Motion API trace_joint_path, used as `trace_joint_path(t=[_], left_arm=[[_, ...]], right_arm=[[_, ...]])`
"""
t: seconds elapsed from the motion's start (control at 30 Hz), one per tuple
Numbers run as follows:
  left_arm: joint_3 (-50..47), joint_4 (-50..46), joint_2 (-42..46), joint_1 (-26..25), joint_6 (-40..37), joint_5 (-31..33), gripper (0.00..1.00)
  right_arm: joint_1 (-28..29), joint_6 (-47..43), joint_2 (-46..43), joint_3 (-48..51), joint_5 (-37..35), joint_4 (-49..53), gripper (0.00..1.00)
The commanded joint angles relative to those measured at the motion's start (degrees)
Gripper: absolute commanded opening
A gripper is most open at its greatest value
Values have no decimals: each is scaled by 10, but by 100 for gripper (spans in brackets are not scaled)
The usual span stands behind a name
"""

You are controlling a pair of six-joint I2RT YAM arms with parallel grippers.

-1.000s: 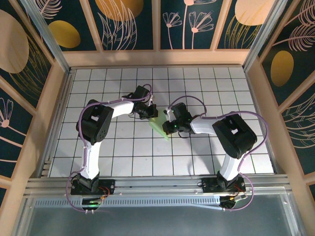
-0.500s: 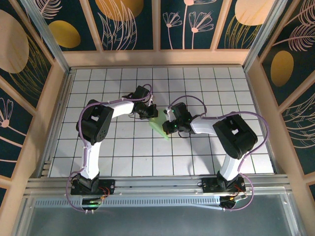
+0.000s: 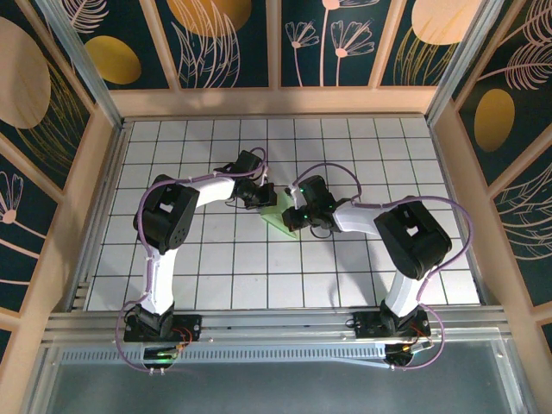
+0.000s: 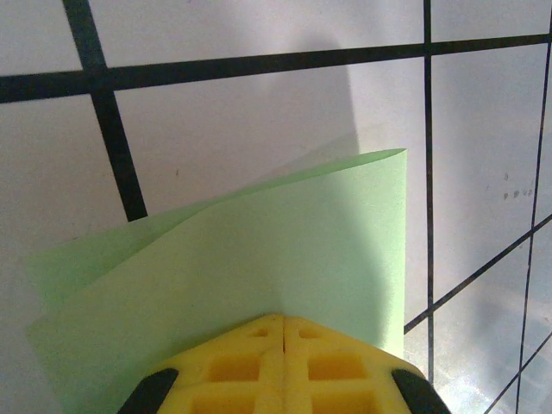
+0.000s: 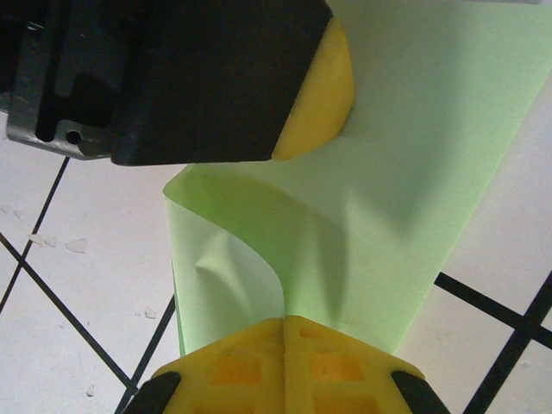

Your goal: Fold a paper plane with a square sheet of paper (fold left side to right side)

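The square sheet of paper (image 3: 277,219) is pale green and lies partly folded on the white grid table (image 3: 216,259) between the two arms. My left gripper (image 3: 265,199) is shut, and its yellow tips (image 4: 283,321) rest on top of the sheet (image 4: 259,250). In the right wrist view one left fingertip (image 5: 321,95) presses the paper (image 5: 414,155) down. My right gripper (image 5: 284,323) is shut on a raised edge of the sheet, which curls up from the table into its jaws. In the top view the right gripper (image 3: 291,224) is at the paper's near-right end.
Wooden walls (image 3: 276,102) ring the table on three sides. A metal rail (image 3: 276,323) runs along the near edge by the arm bases. Open tiles lie to the left, to the right and in front of the paper.
My right gripper has moved a little up and left toward the left gripper, bringing the held paper edge with it. The left gripper has stayed put.
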State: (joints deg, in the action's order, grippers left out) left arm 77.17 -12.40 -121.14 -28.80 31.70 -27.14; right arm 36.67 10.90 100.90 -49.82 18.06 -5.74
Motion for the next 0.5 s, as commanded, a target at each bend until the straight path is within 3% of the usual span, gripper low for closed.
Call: trace_joint_path(t=[0.0, 0.47], left_arm=[[-11, -25, -19, 0, -2, 40, 0], [-11, -29, -17, 0, -5, 43, 0]], right_arm=[[8, -5, 7, -5, 6, 2, 0], [15, -3, 23, 15, 6, 5, 0]])
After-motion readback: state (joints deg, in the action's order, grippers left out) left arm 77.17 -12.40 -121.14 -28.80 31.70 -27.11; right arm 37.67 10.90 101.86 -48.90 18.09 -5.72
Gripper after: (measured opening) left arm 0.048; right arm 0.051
